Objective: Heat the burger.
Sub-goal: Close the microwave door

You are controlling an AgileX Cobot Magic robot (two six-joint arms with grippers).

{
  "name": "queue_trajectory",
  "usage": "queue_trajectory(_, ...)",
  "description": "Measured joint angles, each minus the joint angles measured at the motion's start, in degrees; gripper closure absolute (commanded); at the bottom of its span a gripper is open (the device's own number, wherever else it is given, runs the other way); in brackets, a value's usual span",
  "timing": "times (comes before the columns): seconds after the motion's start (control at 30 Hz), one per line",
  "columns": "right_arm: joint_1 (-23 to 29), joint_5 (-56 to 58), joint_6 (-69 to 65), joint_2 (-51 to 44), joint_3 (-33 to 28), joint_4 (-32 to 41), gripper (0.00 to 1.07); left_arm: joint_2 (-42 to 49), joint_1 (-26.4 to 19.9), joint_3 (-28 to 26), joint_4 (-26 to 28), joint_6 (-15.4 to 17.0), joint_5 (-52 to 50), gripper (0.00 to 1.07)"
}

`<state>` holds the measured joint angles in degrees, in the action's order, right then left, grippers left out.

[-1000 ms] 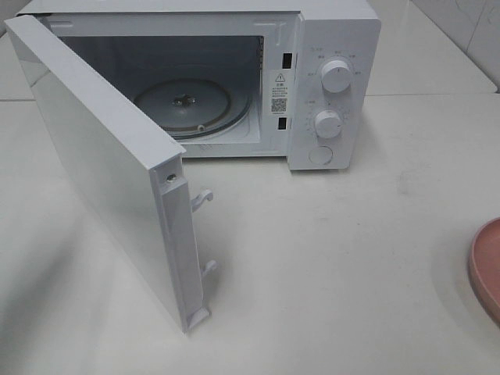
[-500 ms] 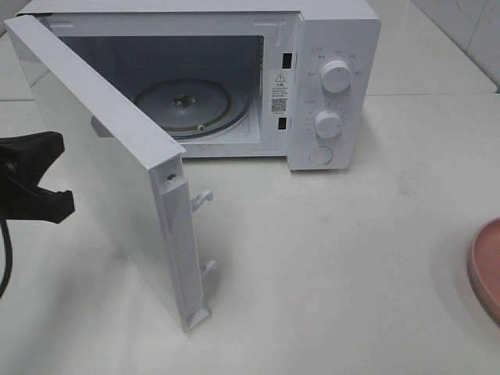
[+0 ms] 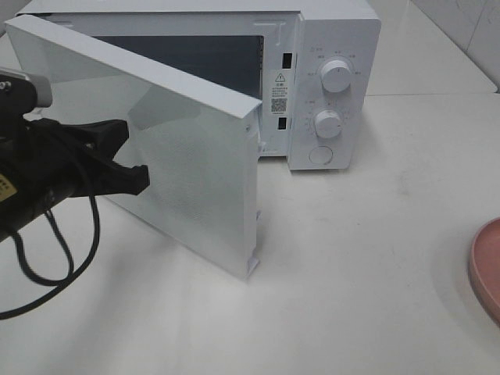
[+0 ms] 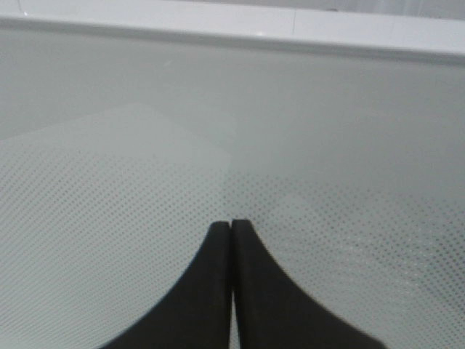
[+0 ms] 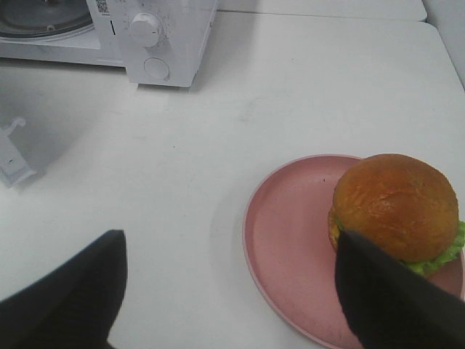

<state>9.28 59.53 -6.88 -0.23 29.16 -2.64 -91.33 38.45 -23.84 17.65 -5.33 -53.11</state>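
On the white table [image 3: 367, 258], high view: a white microwave [image 3: 332, 47] stands at the back, two round knobs [image 3: 336, 76] one above the other on its panel, with a round button below them. Its door [image 3: 187, 164] is hinged at the left and stands partly open, swung across most of the cavity so only a dark strip of the inside shows. The left gripper [image 3: 133, 160] is at the outer face of the door, black fingers pressed together, tips against or just short of the panel; contact cannot be confirmed from here. A black cable loops below the arm. At the right edge, a slice of a pink plate [image 3: 488, 269] shows; the burger is out of frame in this view.

Left wrist view: the two fingertips [image 4: 218, 247] of the left gripper are closed flat on each other with nothing between them. They point at the dotted screen of the door [image 4: 109, 211], which fills the view; the door's white frame runs along the far edge.

Right wrist view: the right gripper [image 5: 232, 291] has its fingers wide apart and holds nothing. The burger [image 5: 396, 211] sits on the pink plate [image 5: 283, 240], toward one side of it, brown bun up with green lettuce at its lower rim. One finger lies just beside the burger in the picture; touching cannot be told. The microwave [image 5: 160, 43] is well apart, across bare table [image 5: 290, 94].
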Motion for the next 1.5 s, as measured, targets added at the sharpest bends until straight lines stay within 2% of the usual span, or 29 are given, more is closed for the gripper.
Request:
queue_trajectory(0.13, 0.0, 0.0, 0.0, 0.0, 0.0, 0.0, 0.31, -3.04, 2.41, -5.39, 4.93, -1.26, 0.0, 1.07)
queue_trajectory(0.23, 0.0, 0.0, 0.0, 0.0, 0.0, 0.0, 0.31, -4.3, 3.32, -7.51, 6.82, -2.01, 0.0, 1.07)
queue_trajectory(0.37, 0.0, 0.0, 0.0, 0.0, 0.0, 0.0, 0.31, -7.68, 5.1, -12.95, 10.2, -4.41, 0.29, 1.07)
queue_trajectory(0.67, 0.0, 0.0, 0.0, 0.0, 0.0, 0.0, 0.31, -13.18, 5.44, -22.4, 12.55, -4.98, 3.21, 1.07)
queue_trajectory(0.8, 0.0, 0.0, 0.0, 0.0, 0.0, 0.0, 0.31, -14.95, 5.44, -24.92, 13.18, -5.44, 3.55, 1.07)
queue_trajectory(1.1, 0.0, 0.0, 0.0, 0.0, 0.0, 0.0, 0.31, -19.94, 5.73, -33.29, 16.79, -9.57, 7.22, 1.07)
queue_trajectory(1.5, 0.0, 0.0, 0.0, 0.0, 0.0, 0.0, 0.31, -24.47, 6.59, -40.79, 18.39, -12.43, 13.12, 1.07)
